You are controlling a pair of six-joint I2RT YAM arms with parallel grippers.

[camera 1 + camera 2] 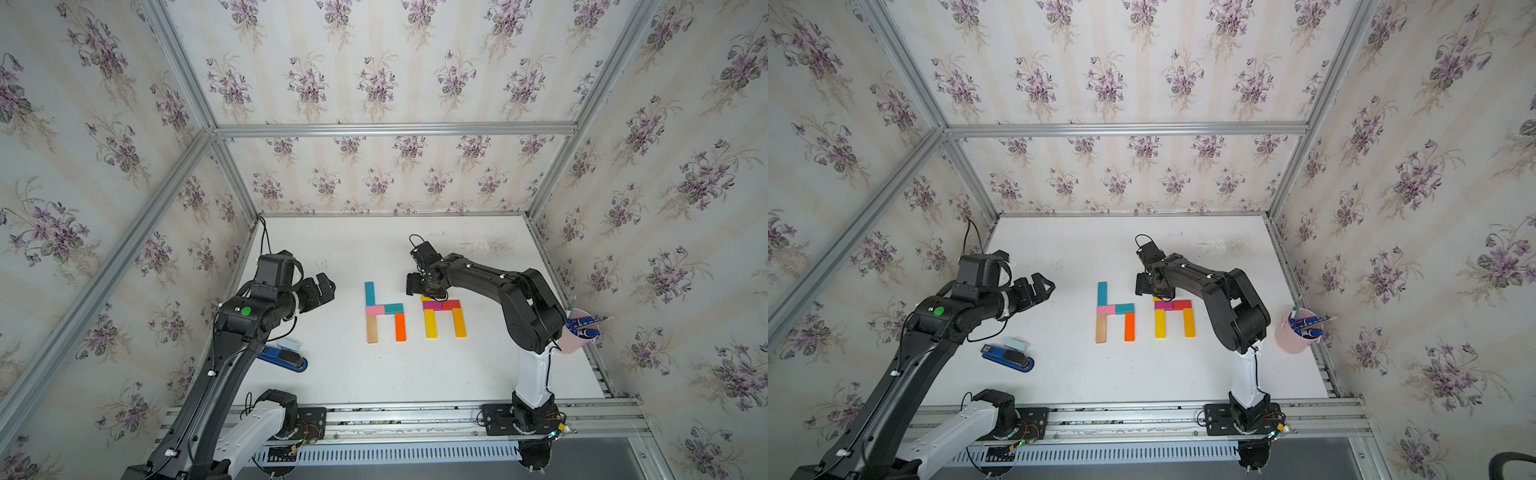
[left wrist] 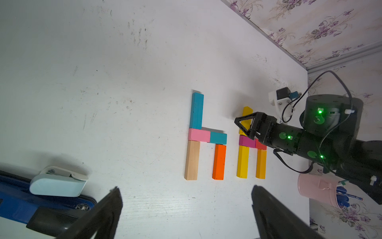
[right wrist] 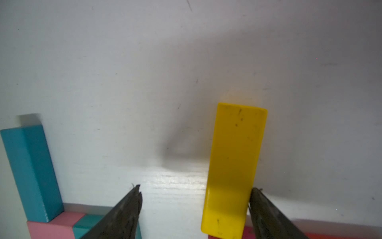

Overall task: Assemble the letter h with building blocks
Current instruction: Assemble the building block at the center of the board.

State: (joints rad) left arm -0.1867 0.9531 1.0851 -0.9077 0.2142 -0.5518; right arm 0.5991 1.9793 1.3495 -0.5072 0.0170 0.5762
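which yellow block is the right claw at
The far yellow block, beyond the magenta block: it lies between the open jaws of the right claw. The near yellow block, on the magenta one's other side, is clear of it.

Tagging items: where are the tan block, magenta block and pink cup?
tan block (image 1: pixel 372 328), a top view, middle
magenta block (image 1: pixel 432 306), a top view, top face
pink cup (image 1: pixel 1292 338), a top view, side wall

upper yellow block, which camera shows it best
Right wrist view: the upper yellow block lies close up, nearly whole, inside the open right end effector. The left wrist view shows it partly hidden by that end effector; both top views show only a sliver.
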